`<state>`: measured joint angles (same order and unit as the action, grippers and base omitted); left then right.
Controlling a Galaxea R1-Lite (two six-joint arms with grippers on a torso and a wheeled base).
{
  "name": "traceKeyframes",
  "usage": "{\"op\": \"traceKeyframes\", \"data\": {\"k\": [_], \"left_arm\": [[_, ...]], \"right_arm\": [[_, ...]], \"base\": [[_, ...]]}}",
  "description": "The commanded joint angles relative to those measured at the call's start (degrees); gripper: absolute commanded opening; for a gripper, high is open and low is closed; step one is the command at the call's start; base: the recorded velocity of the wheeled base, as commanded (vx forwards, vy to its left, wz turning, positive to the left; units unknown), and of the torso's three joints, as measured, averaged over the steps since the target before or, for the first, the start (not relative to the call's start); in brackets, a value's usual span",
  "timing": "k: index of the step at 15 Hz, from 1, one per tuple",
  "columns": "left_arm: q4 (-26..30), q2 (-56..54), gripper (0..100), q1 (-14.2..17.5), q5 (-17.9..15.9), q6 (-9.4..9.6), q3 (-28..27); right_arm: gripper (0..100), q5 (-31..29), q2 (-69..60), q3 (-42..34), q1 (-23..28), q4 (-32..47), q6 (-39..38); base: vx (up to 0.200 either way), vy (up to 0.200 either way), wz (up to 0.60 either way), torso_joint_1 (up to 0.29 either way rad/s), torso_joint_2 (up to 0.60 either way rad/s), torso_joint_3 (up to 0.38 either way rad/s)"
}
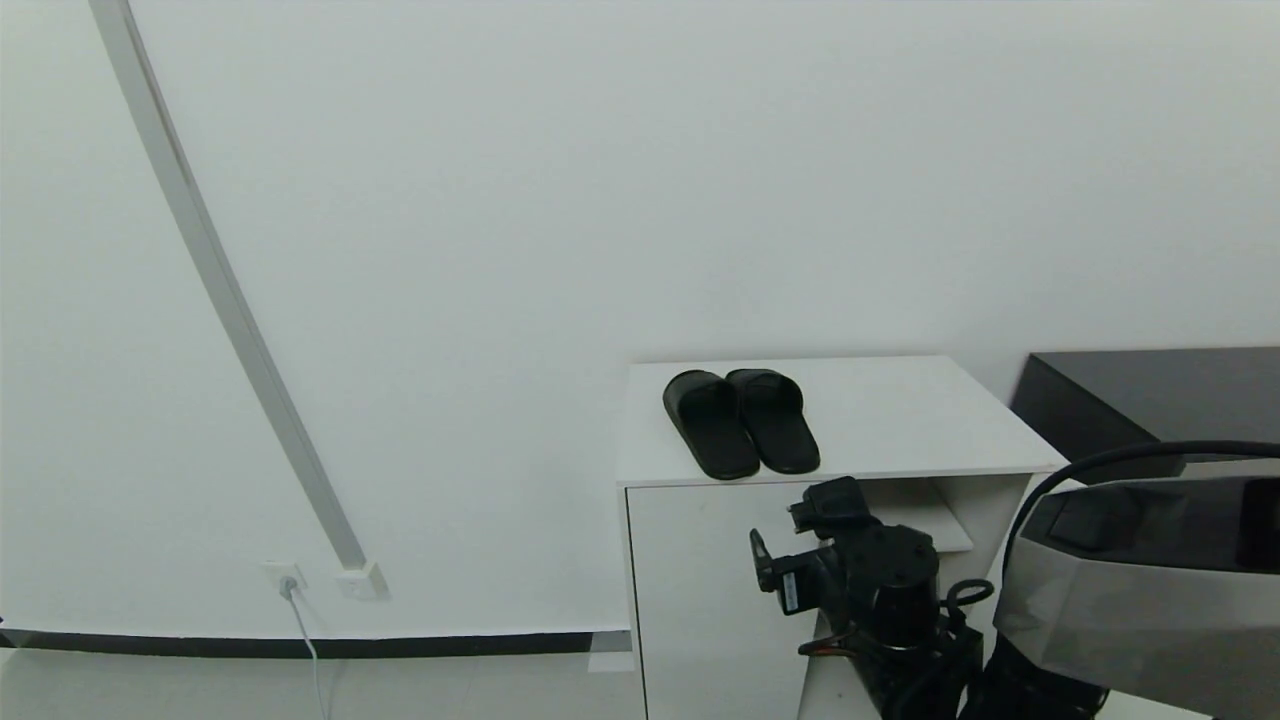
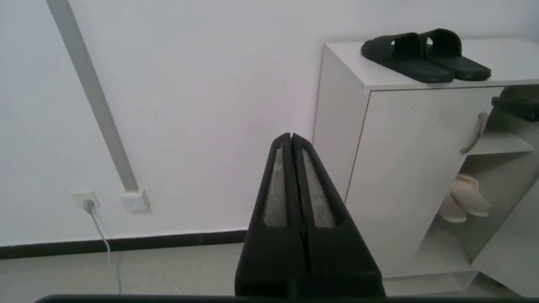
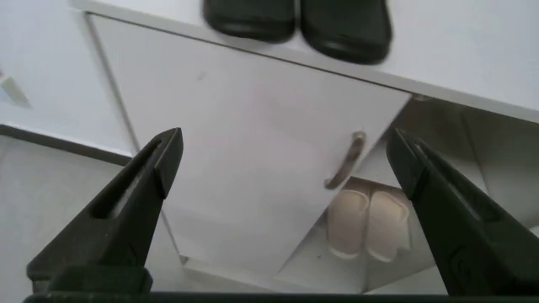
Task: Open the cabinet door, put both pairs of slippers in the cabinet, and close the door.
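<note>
head view: black slippers [image 1: 740,423] lie side by side on the cabinet [image 1: 900,410] top near its front edge, handy to grab; cabinet's right half stands open.
left wrist view: left gripper [image 2: 290,143] clenched on nothing, well apart from cabinet, prob parked out of the way.
right wrist view: right gripper [image 3: 285,139] spread wide, facing the door [image 3: 236,143] & handle [image 3: 345,160] below the black pair. pale slippers [image 3: 369,223] sit inside on a shelf, so black pair looks next.
</note>
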<state>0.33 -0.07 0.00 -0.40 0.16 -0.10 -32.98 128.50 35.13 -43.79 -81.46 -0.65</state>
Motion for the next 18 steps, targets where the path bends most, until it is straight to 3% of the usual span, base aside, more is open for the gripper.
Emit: {"op": "traceKeyframes", "data": {"k": [1, 7, 10, 13, 18], "left_arm": [[0.02, 0.07, 0, 0.0, -0.04, 0.02, 0.01], [0.02, 0.07, 0, 0.0, -0.04, 0.54, 0.1], [0.02, 0.07, 0, 0.0, -0.04, 0.63, 0.1], [0.02, 0.07, 0, 0.0, -0.13, 0.46, 0.1], [0.02, 0.07, 0, 0.0, -0.21, 0.46, 0.01]], "right_arm": [[100, 0.02, -1.59, 3.45, 1.16, 3.41, -0.5], [100, 0.1, -11.08, 18.83, 1.69, 36.02, -12.01], [100, 1.16, -12.22, 21.29, 1.43, 41.38, -14.3], [100, 1.42, -11.52, 21.29, 1.43, 41.91, -16.84], [100, 2.21, -8.18, 21.56, 1.69, 41.2, -17.55]], "base": [[0.0, 0.0, 0.0, 0.0, 0.0, 0.0], [0.0, 0.0, 0.0, 0.0, 0.0, 0.0], [0.0, 0.0, 0.0, 0.0, 0.0, 0.0], [0.0, 0.0, 0.0, 0.0, 0.0, 0.0], [0.2, 0.0, 0.0, -0.003, 0.0, 0.001]]}}
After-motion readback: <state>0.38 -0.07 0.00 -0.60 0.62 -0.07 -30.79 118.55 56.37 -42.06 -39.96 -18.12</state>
